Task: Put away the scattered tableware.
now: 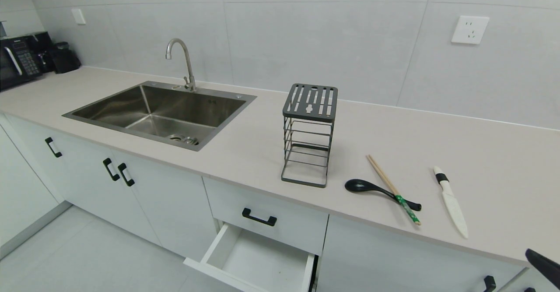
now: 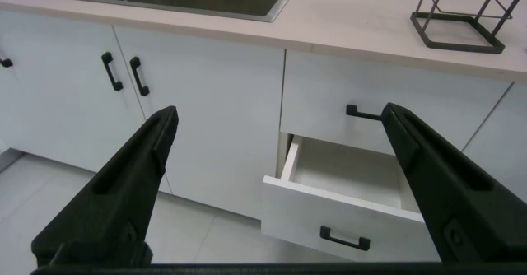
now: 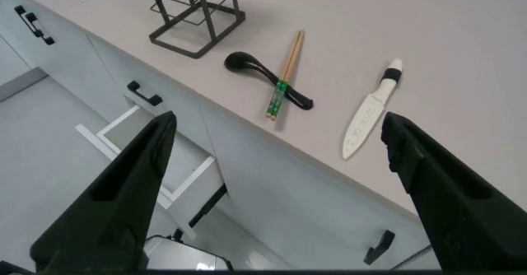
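On the beige counter [image 1: 245, 152] lie a black spoon [image 1: 359, 185], a pair of wooden chopsticks [image 1: 384, 178] with green ends crossing its handle, and a white knife [image 1: 453, 204] with a black band, to their right. A dark wire cutlery rack [image 1: 309, 134] stands upright left of them. My right gripper [image 3: 276, 193] hangs open in front of the counter edge, below the spoon [image 3: 247, 62], chopsticks [image 3: 290, 65] and knife [image 3: 369, 118]. My left gripper [image 2: 280, 193] is open and holds nothing, low before the cabinets, facing the open drawer [image 2: 354, 184].
A steel sink [image 1: 162, 112] with a tap is set in the counter at the left. A white drawer [image 1: 258, 261] stands pulled out under the rack. A black microwave [image 1: 19, 60] sits at the far left. Bare counter stretches behind and right of the knife.
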Controlling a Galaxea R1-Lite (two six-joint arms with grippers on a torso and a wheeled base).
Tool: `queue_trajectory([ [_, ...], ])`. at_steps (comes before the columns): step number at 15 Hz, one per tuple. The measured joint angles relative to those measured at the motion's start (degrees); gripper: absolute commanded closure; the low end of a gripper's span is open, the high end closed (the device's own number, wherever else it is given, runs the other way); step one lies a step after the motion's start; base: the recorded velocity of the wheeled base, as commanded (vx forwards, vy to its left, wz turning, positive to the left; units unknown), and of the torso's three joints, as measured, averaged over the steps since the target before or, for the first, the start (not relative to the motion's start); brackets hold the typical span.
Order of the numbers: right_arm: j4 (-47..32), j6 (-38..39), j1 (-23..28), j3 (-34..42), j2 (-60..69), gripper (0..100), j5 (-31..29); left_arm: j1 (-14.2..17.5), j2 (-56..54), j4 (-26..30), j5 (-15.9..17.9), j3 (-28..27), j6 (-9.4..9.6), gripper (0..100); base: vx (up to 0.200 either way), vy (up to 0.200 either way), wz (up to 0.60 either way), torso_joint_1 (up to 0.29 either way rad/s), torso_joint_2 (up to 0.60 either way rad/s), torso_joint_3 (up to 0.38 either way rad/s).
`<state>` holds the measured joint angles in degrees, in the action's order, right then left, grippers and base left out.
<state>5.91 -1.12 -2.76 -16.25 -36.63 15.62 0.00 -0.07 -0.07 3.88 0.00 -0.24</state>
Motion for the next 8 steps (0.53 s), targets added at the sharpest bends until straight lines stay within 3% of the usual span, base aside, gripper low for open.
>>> queue_trajectory([
  [8, 0.07, 2.56, -4.84, -5.16, -18.74, 0, -0.21, 0.0, 0.0, 0.0, 0.0, 0.0, 0.0, 0, 0.0, 0.0, 0.0, 0.0, 0.0, 0.0],
])
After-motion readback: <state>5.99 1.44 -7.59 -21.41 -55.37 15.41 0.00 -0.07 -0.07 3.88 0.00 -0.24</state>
